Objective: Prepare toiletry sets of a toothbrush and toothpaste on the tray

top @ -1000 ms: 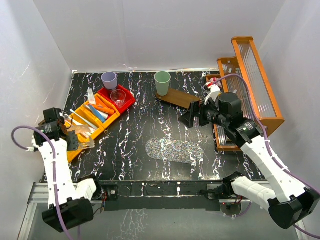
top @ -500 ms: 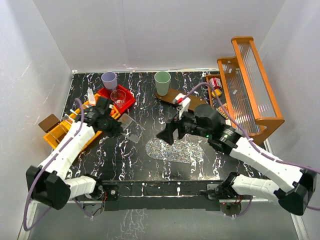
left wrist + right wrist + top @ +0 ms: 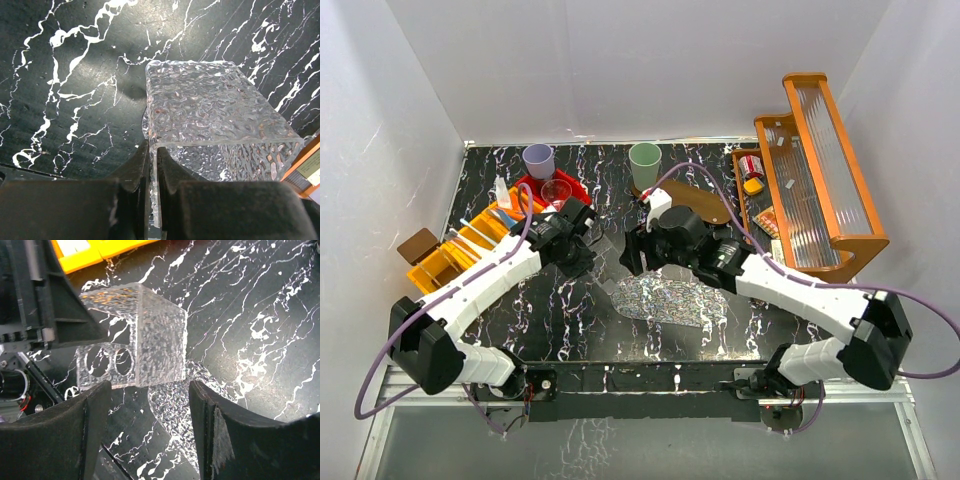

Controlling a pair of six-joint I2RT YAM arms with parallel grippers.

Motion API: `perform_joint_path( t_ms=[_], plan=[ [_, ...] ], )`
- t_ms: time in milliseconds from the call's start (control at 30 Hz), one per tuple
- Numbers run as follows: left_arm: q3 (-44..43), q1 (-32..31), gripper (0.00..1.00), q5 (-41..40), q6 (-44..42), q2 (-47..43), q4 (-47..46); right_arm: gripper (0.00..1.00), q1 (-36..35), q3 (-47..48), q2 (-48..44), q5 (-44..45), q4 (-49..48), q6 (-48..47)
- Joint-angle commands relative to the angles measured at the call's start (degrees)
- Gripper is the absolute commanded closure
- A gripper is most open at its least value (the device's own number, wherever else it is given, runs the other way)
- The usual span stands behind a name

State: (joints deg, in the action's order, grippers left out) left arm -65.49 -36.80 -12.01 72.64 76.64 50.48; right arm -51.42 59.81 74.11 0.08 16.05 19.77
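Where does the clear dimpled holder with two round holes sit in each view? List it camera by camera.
Top external: clear dimpled holder at centre, between the two arms' grippers.
Left wrist: fills the centre and right, its edge pinched in the left gripper.
Right wrist: centre-left, holes facing the camera.
Shared landmark: the black white-veined tabletop beneath it.
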Motion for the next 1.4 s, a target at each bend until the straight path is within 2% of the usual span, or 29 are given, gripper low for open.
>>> perform_joint_path(
  t_ms=[0, 267, 667, 767, 800, 933, 1033, 1100, 1233, 1367],
  plan=[
    [-2.4, -1.0, 1.0, -3.0, -0.4, 0.3, 2.1, 0.41, -0.5, 3.7, 3.3, 2.4, -2.9, 1.4],
    [-3.1, -1.8, 1.0, -4.3, -1.8, 1.3, 3.9, 0.46, -1.5, 6.8, 9.7, 1.5, -4.1, 1.5],
    [-3.2, -1.9, 1.0, -3.6, -3.2, 0.9, 3.6, 0.74, -1.5, 11.3, 16.7, 1.8, -4.6, 0.7],
    [-3.9, -1.8, 1.0, -3.9, -3.4, 0.3, 4.1, 0.89, -1.5, 10.5, 17.0, 3.5, -4.6, 1.4],
    [-4.3, -1.9, 0.94, -4.4, -3.7, -0.3, 4.5, 1.0, -1.4, 9.2, 16.0, 4.6, -5.6, 2.3],
    [-5.6, -1.9, 0.59, -4.8, -8.0, -2.3, 3.2, 1.0, 1.7, 5.4, 12.9, 2.5, -8.5, 6.2],
    [-5.1, -1.8, 0.31, -3.6, -14.7, -7.1, -3.0, 1.0, 8.1, 0.3, 9.6, -4.1, -11.2, 10.4],
    [-3.4, -1.8, 0.16, -1.7, -19.6, -11.4, -9.0, 1.0, 14.0, -2.7, 7.4, -8.4, -12.8, 13.6],
    [-0.2, -1.7, 0.07, 2.7, -28.0, -18.1, -19.3, 1.0, 25.3, -6.4, 4.6, -12.0, -16.0, 18.4],
    [1.4, -1.5, 0.04, 4.6, -31.6, -19.6, -23.0, 1.0, 34.0, -5.0, 8.0, -12.2, -18.9, 20.6]
  ],
)
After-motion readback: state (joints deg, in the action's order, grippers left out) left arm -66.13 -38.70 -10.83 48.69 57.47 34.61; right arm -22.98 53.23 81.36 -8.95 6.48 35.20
